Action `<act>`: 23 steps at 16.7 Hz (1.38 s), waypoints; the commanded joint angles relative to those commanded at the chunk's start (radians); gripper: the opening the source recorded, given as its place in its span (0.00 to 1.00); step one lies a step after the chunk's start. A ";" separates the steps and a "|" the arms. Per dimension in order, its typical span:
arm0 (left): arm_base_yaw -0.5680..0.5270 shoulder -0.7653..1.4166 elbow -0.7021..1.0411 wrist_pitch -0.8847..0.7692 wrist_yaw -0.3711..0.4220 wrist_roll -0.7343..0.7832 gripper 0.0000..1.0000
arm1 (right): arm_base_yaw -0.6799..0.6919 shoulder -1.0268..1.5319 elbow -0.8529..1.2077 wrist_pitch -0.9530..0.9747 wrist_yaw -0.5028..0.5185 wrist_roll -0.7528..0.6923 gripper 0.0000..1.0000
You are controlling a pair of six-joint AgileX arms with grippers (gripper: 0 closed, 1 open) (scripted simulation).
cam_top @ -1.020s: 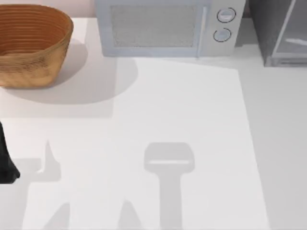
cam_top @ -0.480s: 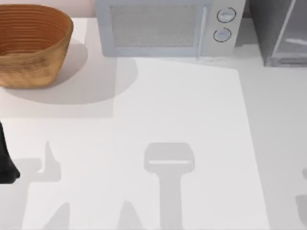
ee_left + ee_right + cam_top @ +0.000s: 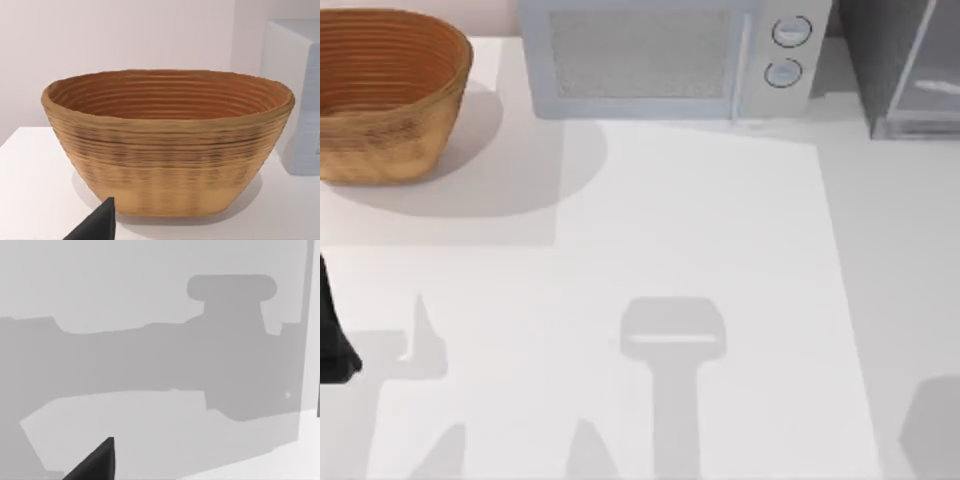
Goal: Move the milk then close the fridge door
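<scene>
Task barely begun: no milk in hand, fridge door apparently still to shut

Closest to us, our left arm (image 3: 334, 335) sits parked at the table's left edge; a dark fingertip (image 3: 97, 225) juts into its wrist view, and we cannot tell how far that gripper is spread. Just beyond it stands the wicker basket (image 3: 167, 142), its visible interior empty. Our right gripper shows a dark fingertip (image 3: 95, 462) in front of a pale upright panel; its opening cannot be told either. Farther off, the white microwave (image 3: 665, 60) stands shut. Farthest, ahead and right of our right arm, the fridge door (image 3: 925, 65) seems to stand ajar. We see no milk carton, so both steps appear undone.
</scene>
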 joint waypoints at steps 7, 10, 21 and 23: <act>0.000 0.000 0.000 0.000 0.000 0.000 1.00 | -0.444 0.510 0.149 -0.002 -0.237 -0.491 1.00; 0.000 0.000 0.000 0.000 0.000 0.000 1.00 | -0.531 0.608 0.178 -0.003 -0.283 -0.587 1.00; 0.000 0.000 0.000 0.000 0.000 0.000 1.00 | -0.452 0.629 0.185 0.093 -0.276 -0.489 1.00; 0.000 0.000 0.000 0.000 0.000 0.000 1.00 | -0.366 0.636 0.190 0.189 -0.261 -0.378 1.00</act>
